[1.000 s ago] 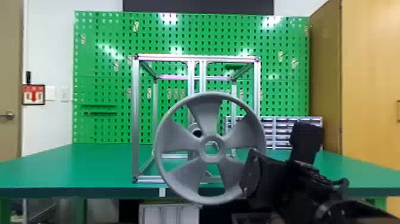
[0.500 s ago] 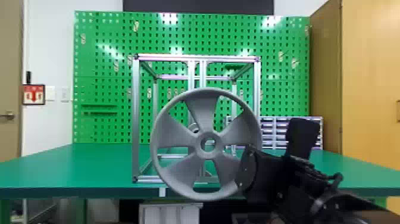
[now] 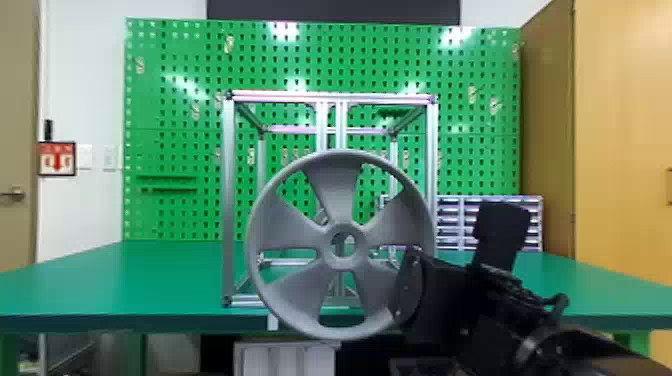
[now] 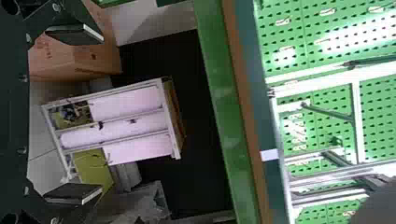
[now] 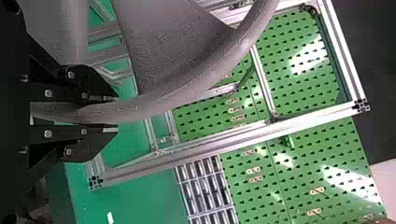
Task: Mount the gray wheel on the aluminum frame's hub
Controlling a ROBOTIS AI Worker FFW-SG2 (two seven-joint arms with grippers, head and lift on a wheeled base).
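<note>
In the head view my right gripper (image 3: 407, 290) holds the gray wheel (image 3: 332, 185) by its lower right rim, the wheel upright before the aluminum frame (image 3: 229, 200). A bit of the frame's hub (image 3: 321, 216) shows between the wheel's spokes, up and left of the wheel's centre hole. In the right wrist view, the right gripper (image 5: 116, 114) is shut on the rim of the wheel (image 5: 205, 74). My left gripper (image 4: 77, 114) stands open with nothing between its fingers, facing below the table edge; the wheel (image 4: 380, 205) shows at that view's corner.
The frame stands on the green table (image 3: 165, 280) near its front edge, with a green pegboard (image 3: 170, 150) behind. A drawer organizer (image 3: 535, 215) sits at the back right. Under the table is a white rack (image 4: 170, 119), with a cardboard box (image 4: 74, 56) nearby.
The wheel and my right gripper first moved up and slightly left in the head view. Since then the wheel has shifted slightly left and its centre hole has come closer to the hub.
</note>
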